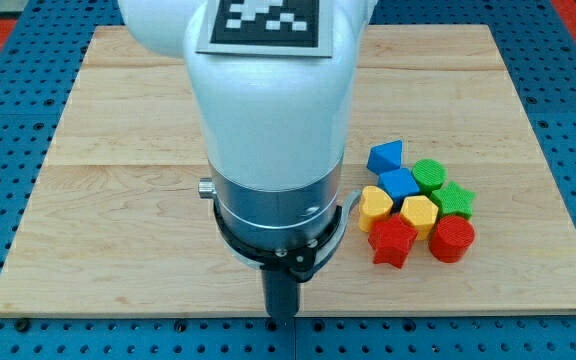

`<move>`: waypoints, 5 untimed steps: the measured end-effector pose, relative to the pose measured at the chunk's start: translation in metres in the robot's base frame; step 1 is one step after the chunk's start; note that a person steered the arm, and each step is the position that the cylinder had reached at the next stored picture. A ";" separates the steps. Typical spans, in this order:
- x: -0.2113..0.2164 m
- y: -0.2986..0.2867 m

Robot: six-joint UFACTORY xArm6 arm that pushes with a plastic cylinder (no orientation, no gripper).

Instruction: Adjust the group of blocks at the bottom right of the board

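A tight group of several blocks lies at the board's bottom right. It holds a blue wedge-like block (pixel 386 156), a blue cube (pixel 399 184), a green cylinder (pixel 429 174), a green star (pixel 455 199), a yellow heart (pixel 374 206), a yellow hexagon (pixel 419 213), a red star (pixel 392 241) and a red cylinder (pixel 452 239). My tip (pixel 282 318) is at the board's bottom edge, to the left of and below the group, apart from the red star and touching no block.
The arm's white and grey body (pixel 273 140) covers the middle of the wooden board (pixel 118 200). A blue perforated surface (pixel 8 150) surrounds the board.
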State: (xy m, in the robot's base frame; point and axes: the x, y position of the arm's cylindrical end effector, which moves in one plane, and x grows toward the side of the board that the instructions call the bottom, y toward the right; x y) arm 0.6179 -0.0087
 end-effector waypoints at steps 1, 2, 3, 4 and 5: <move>0.000 0.011; 0.000 0.009; 0.000 0.005; 0.000 0.005; 0.000 0.014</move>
State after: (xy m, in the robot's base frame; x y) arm 0.6181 0.0054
